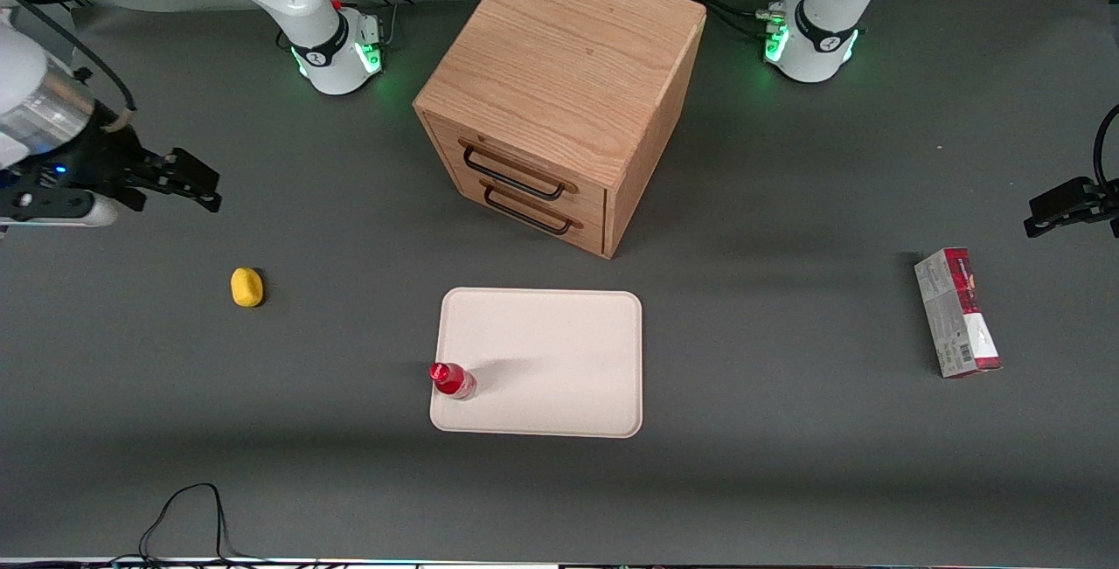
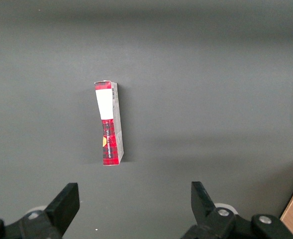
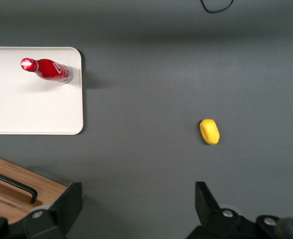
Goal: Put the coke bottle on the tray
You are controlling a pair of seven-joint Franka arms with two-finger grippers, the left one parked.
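Standing upright on the tray (image 1: 559, 350) near its edge, coke bottle (image 1: 453, 380); claw (image 1: 188, 180) spread, holding nothing, well apart toward working arm's end of worktop (image 1: 787, 482).

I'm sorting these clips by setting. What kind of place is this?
Probably a robotics lab bench: the gripper hangs open over a grey table, with the coke bottle on the tray as test props.
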